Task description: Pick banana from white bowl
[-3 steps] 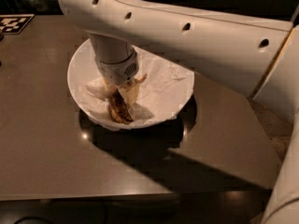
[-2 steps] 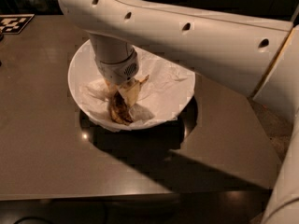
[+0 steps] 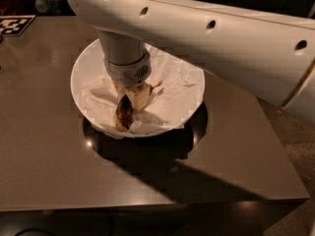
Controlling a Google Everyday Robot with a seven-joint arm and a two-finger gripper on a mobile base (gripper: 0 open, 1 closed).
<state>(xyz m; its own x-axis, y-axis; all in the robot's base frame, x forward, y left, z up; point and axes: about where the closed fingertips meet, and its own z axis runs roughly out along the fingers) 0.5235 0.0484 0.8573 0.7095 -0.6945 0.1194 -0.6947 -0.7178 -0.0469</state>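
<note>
Claw (image 3: 132, 93) low inside white bowl (image 3: 78, 80), arm (image 3: 221, 38) reaching in from right. Banana (image 3: 124, 114) directly beneath claw, on crumpled paper (image 3: 172, 95). Long axis diagonal: dark end juts below-left of claw, stem (image 3: 156, 85) pokes out upper-right. Claw width: cannot tell, wrist hides it. Judgement: lift depends on claw straddling banana across that diagonal. Bowl sits on bench (image 3: 59, 171).

The white arm (image 3: 221, 38) stretches in from the right across the top of the view and bends straight down at a grey-collared wrist (image 3: 127, 65). The hand (image 3: 132, 95) points down directly beneath it, left of centre.
</note>
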